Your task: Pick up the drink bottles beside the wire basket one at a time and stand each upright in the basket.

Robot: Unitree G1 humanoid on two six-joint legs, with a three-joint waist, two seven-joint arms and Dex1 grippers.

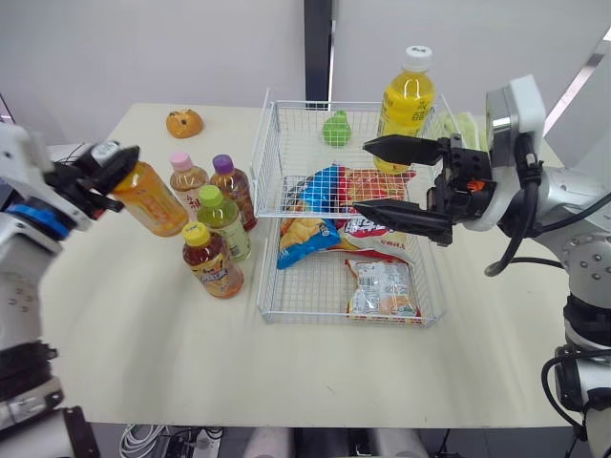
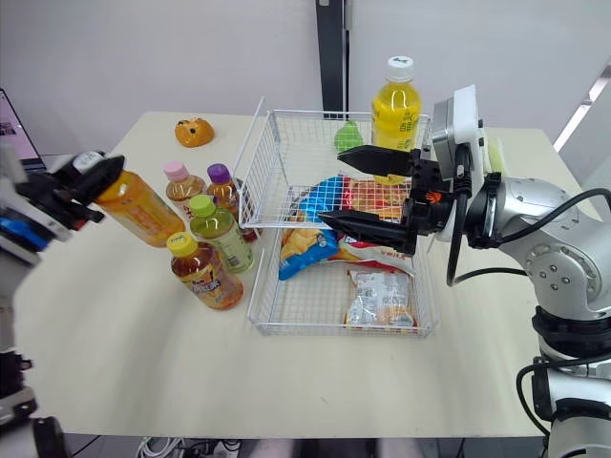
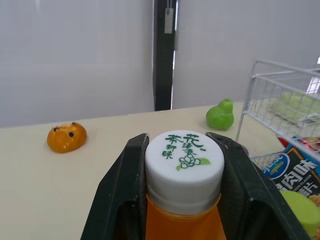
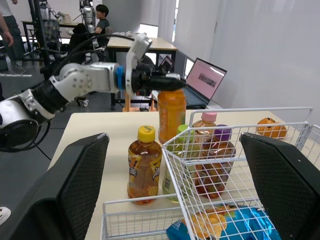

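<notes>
My left gripper (image 1: 103,168) is shut on the neck of an orange drink bottle (image 1: 150,199) with a white cap (image 3: 184,152), held tilted in the air left of the white wire basket (image 1: 263,181). Beside the basket stand several bottles: pink-capped (image 1: 187,177), purple-capped (image 1: 234,188), green-capped (image 1: 225,222) and yellow-capped (image 1: 212,260). A yellow bottle (image 1: 407,101) stands upright at the basket's far right corner. My right gripper (image 1: 384,181) hangs open over the basket's right half, holding nothing.
Snack packets (image 1: 380,288) lie in the basket, and a green pear-shaped toy (image 1: 336,129) lies on the table behind it. An orange toy (image 1: 184,122) sits at the table's far left. A laptop (image 4: 205,80) and people are beyond the table's left side.
</notes>
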